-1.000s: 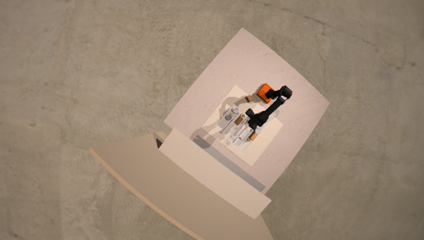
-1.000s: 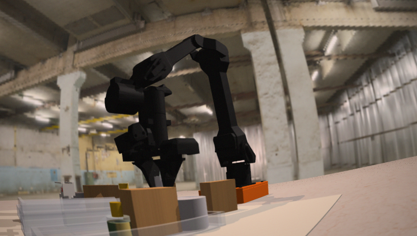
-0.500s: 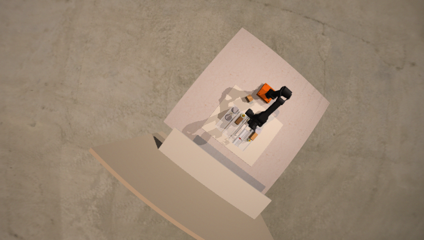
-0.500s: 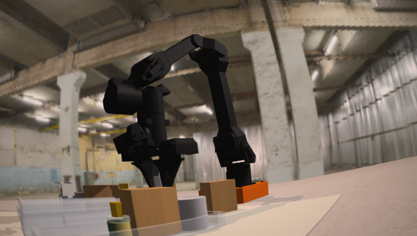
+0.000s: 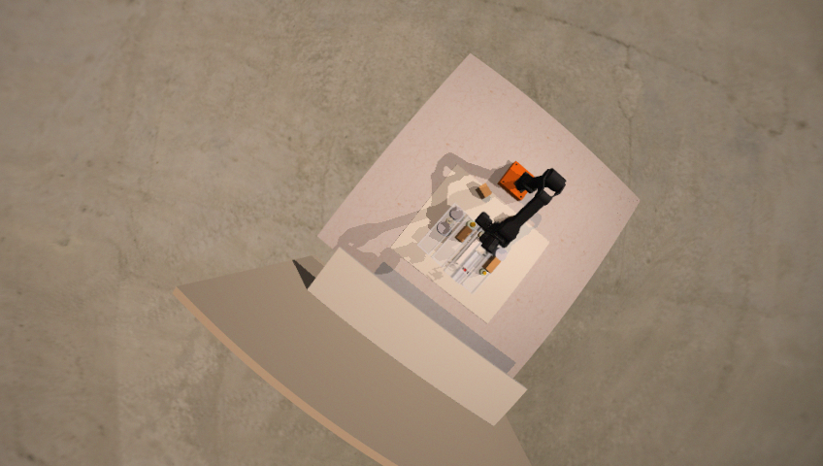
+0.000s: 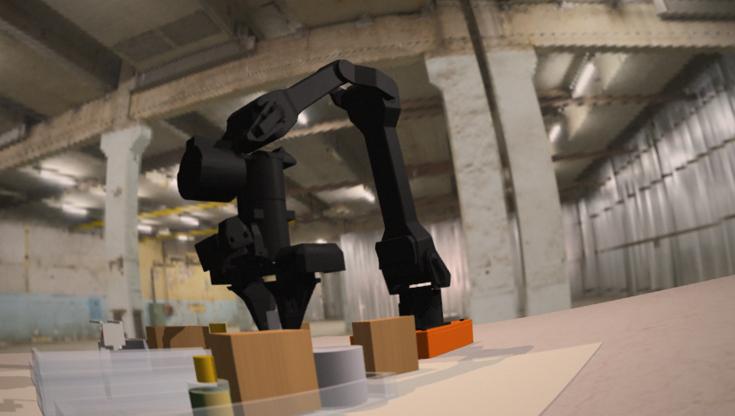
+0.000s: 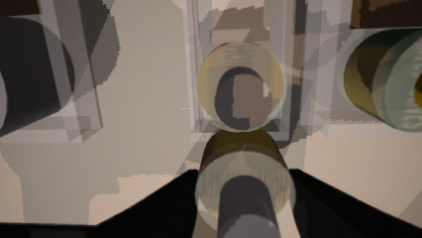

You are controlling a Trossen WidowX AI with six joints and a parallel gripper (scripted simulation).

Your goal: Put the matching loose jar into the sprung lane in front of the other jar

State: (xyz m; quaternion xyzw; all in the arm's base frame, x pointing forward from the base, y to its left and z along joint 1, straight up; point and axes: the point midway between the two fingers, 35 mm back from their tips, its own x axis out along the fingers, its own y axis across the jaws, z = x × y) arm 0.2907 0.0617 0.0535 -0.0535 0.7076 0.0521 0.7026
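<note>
My gripper (image 6: 279, 320) (image 7: 243, 178) points down and is shut on a honey jar (image 7: 243, 161), clear and amber with lettering and a dark grey lid. A similar lettered amber jar (image 7: 207, 81) with a dark lid stands in the middle clear-walled lane (image 7: 192, 74). The held jar is in front of it, over or just before the low front stop (image 7: 199, 136), roughly centred on the lane. In the wrist view the two jars' outlines meet; whether they touch is unclear. The held jar's base is hidden, so its height cannot be told. The pusher plate is not clearly visible.
A dark jar (image 7: 35, 74) stands in the left lane and a greenish-amber jar (image 7: 367, 81) in the right lane. Wooden blocks (image 5: 463, 233) (image 5: 492, 264) (image 6: 265, 371) (image 6: 387, 345) and a grey cylinder (image 6: 337, 376) stand nearby. The arm's orange base (image 5: 513, 180) (image 6: 445, 339) is behind.
</note>
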